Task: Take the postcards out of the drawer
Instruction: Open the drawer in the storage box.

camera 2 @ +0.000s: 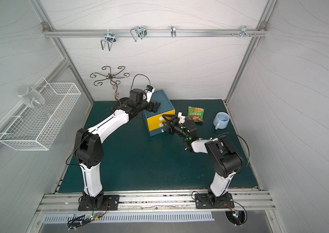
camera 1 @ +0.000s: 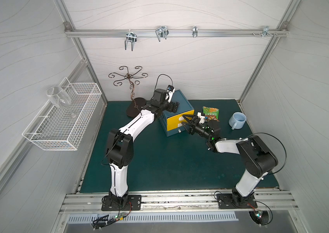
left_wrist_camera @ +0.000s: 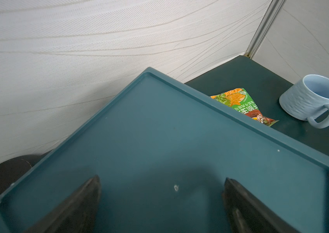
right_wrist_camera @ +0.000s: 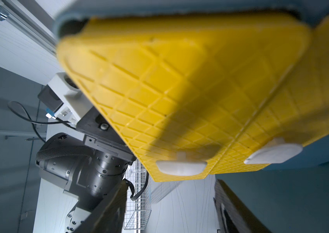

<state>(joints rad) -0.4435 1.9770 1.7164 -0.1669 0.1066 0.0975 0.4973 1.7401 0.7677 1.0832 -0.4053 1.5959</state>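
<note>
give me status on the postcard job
Left gripper open, over cabinet top. Right gripper open, facing yellow drawers. Postcards not in sight. Nothing between its fingers and the drawers.

Enclosed cell. Pale grey walls [camera 1: 179, 66] on three sides with a faint wavy line pattern, same in both top views. Aluminium posts [camera 1: 82, 58] run up the back corners. A horizontal rail [camera 1: 179, 32] crosses the back wall and carries metal hooks [camera 1: 130, 41]. White wire basket [camera 1: 87, 117] hangs on the left wall. Work surface is a dark green mat [camera 1: 169, 165]. Aluminium track [camera 1: 179, 198] runs along the front edge, with a slotted strip [camera 1: 159, 217] below it. Light is even, shadows soft.
</note>
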